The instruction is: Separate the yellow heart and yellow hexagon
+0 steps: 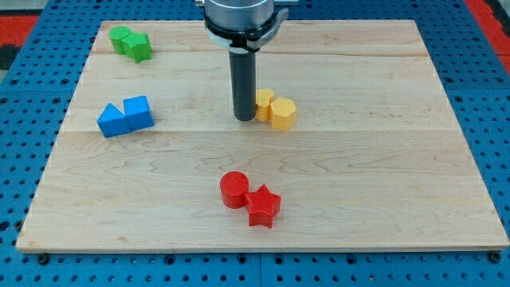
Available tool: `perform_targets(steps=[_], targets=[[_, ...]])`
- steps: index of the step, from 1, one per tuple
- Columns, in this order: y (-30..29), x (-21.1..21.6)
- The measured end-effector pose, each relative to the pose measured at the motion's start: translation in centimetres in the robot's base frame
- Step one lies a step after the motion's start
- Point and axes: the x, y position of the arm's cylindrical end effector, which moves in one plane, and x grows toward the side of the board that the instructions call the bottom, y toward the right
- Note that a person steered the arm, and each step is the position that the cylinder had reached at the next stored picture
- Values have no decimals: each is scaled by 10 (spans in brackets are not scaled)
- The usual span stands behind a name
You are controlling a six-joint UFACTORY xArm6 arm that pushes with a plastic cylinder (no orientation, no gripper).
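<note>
The yellow heart (pixel 263 104) and the yellow hexagon (pixel 283 113) sit touching each other a little above the board's middle, heart on the left, hexagon on the right. My tip (pixel 244 118) rests on the board right at the heart's left side, touching it or nearly so. The rod hides part of the heart's left edge.
A red cylinder (pixel 234 190) and red star (pixel 263 206) touch at the view's bottom middle. A blue triangle (pixel 112 120) and blue cube (pixel 139 112) sit at the left. Two green blocks (pixel 131 42) lie at the top left. The wooden board (pixel 382 159) has blue pegboard around it.
</note>
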Motion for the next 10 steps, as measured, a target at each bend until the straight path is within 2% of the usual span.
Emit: perform_targets(steps=[1,2,3,4,6,7,8,10], targets=[[0,0],[41,-1],[146,-34],[167,-40],[152,-45],[137,-107],[109,-134],[41,-39]])
